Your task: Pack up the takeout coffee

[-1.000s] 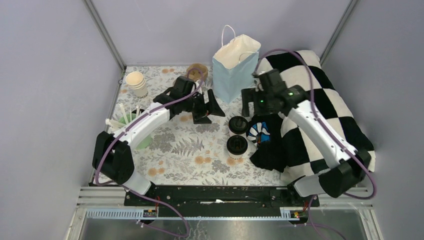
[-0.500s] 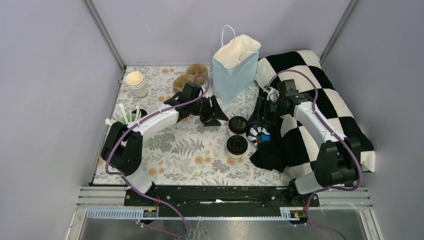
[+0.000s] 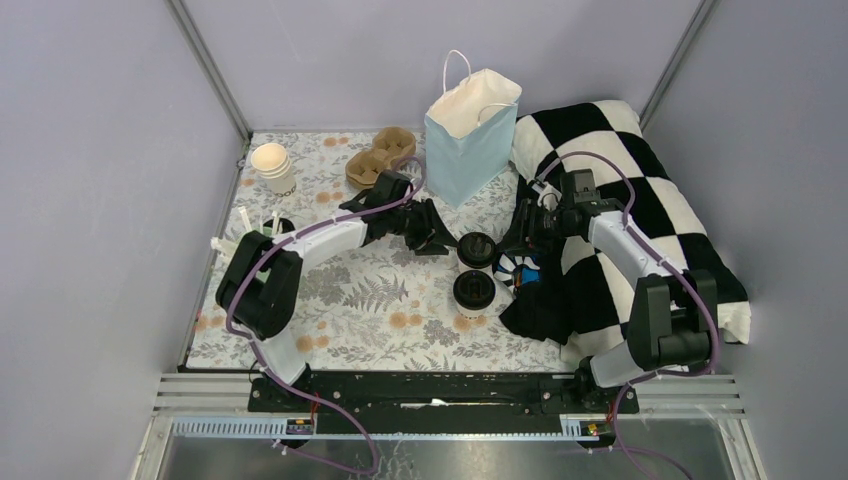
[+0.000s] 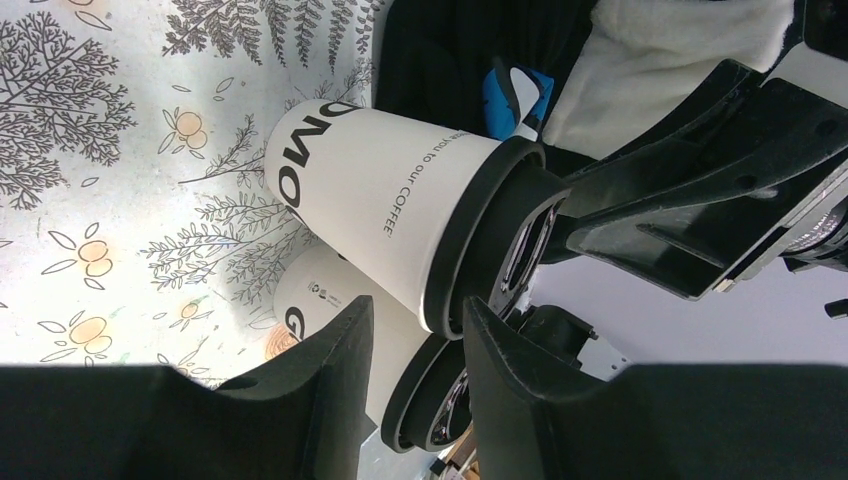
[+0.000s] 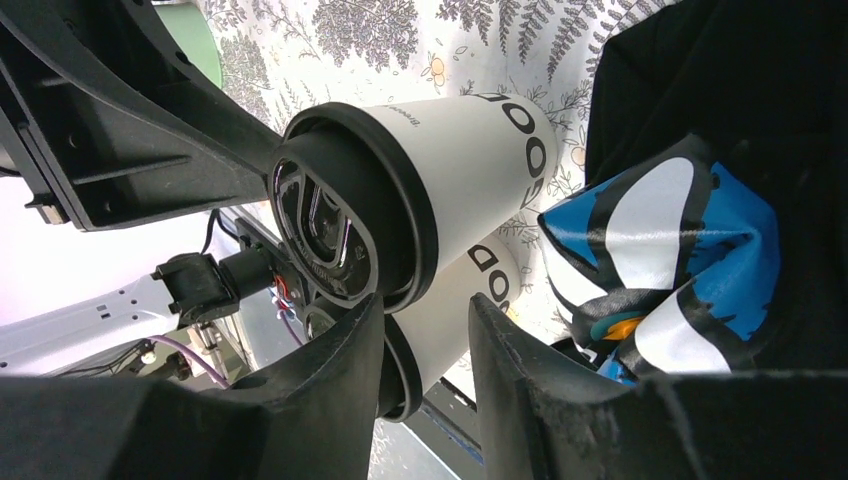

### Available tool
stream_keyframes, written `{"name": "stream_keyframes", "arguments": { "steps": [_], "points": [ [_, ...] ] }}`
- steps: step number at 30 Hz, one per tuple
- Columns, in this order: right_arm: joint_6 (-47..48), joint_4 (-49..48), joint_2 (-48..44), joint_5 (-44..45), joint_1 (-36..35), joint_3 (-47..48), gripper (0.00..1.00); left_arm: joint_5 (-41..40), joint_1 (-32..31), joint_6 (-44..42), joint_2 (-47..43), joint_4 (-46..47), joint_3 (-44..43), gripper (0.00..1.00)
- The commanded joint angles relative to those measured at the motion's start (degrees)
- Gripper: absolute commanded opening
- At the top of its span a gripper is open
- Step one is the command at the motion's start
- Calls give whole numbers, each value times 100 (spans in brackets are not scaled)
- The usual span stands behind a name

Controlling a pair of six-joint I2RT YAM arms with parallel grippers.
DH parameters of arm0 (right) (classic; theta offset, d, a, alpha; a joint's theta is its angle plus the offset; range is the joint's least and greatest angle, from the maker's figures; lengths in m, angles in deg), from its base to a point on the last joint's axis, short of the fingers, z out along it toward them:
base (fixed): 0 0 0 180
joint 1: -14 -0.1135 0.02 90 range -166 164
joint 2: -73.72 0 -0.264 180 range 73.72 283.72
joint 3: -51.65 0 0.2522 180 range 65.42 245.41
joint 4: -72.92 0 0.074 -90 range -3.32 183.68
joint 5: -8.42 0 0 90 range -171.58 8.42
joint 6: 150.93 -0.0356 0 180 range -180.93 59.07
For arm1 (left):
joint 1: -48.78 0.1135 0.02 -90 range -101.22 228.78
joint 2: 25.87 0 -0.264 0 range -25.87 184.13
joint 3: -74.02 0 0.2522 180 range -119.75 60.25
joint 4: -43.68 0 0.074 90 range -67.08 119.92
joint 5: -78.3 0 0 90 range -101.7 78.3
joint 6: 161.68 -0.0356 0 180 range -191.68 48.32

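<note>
The far coffee cup (image 3: 477,249) and the near coffee cup (image 3: 473,290) stand close together on the flowery table (image 3: 350,300), in front of the blue bag (image 3: 465,150), so nothing is packed yet. The left gripper (image 3: 437,238) and the right gripper (image 3: 512,240) sit low on each side of the far coffee cup, fingers closing, holding nothing. I think the whole job is left: grab each cup and put it in the bag.
</note>
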Motion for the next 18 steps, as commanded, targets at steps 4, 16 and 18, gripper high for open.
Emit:
{"name": "stream_keyframes", "arguments": {
  "steps": [4,16,18],
  "points": [
    [-129,-333,175,-230,24,-51,42,149,-25,-54,171,335,-132,40],
    [-241,-519,347,-339,19,-164,38,147,-72,-91,248,328,-169,37],
    [-281,-580,363,-352,17,-210,36,158,-86,-90,223,302,-179,37]
  ]
}}
